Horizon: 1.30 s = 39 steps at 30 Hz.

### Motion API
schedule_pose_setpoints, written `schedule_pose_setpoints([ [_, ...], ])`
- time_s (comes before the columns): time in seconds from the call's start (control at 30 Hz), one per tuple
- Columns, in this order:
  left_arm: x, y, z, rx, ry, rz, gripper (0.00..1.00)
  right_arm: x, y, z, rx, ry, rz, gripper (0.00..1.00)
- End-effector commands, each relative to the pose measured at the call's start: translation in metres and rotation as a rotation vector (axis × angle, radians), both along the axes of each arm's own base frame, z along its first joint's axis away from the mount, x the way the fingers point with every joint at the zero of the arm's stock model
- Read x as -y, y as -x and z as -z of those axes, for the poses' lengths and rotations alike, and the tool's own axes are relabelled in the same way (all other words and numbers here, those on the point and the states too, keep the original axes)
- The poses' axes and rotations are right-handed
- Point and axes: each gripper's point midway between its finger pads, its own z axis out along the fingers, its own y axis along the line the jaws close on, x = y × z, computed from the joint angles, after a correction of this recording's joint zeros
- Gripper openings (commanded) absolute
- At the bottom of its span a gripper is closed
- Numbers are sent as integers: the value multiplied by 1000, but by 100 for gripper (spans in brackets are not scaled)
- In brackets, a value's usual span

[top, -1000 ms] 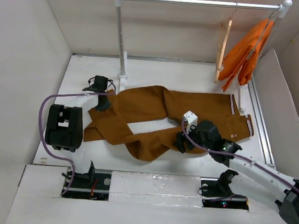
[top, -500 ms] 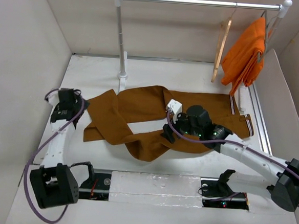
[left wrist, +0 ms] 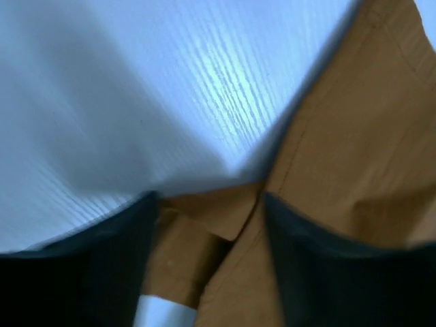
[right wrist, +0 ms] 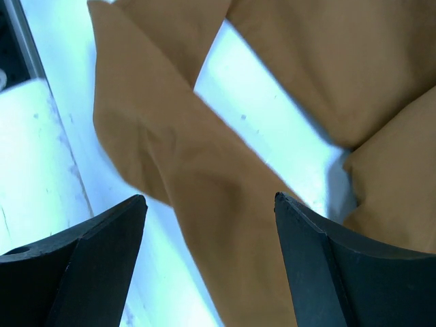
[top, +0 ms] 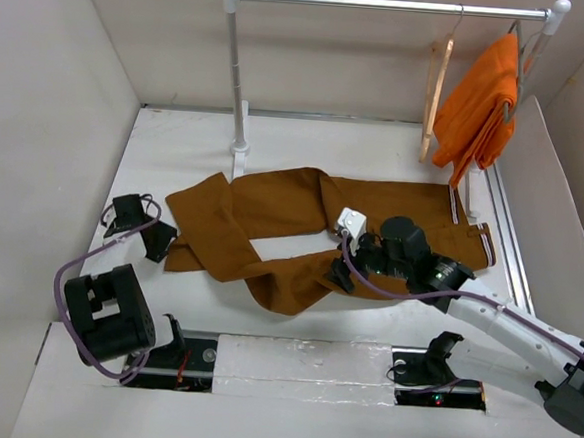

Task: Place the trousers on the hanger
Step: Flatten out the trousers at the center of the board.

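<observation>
Rust-brown cloth, the trousers [top: 273, 206] lie flat on the white tabletop [top: 177, 141]. The waistband is to the right, and the two legs run left with a bare wedge between them. The pale wooden hanger [top: 436, 89] hangs well apart from them, up on the clothes rail [top: 387, 3] beside an orange garment [top: 481, 102]. No part of the trousers is on it yet.

My right tool [top: 340, 275] hovers over the nearer leg about midway along. Its fingers [right wrist: 82, 259] are spread wide, with cloth showing between them and nothing pinched. My left tool [top: 158, 242] sits at the hem end on the left. Its wrist view is blurred, but the fingers stand apart with the hem edge in the gap, not nipped.

I judge this to be the pick-up step, hardly begun. Next I would close the left tool, already down at the hem, lower only the right onto the cloth, close it firmly on a fold, and lift evenly so the legs can be fed through the hanger.
</observation>
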Motion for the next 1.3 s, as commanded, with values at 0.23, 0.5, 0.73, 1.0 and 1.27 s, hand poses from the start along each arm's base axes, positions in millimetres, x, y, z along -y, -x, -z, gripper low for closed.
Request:
schedule_pose_setpoints([
  [0.23, 8, -15, 13, 20, 64, 4, 0, 6, 5, -1, -6, 17, 22, 81],
  [0.5, -48, -97, -39, 77, -127, 7, 0, 7, 2, -6, -23, 18, 48, 81],
  [0.73, -64, -114, -51, 59, -203, 54, 38, 10, 1, -4, -46, 27, 77, 81],
  [1.0, -37, -154, -58, 115, -204, 202, 63, 1, -4, 1, -55, 14, 77, 81],
  [1.27, -28, -187, -18, 47, -144, 265, 63, -7, -4, 13, -87, 33, 61, 79],
])
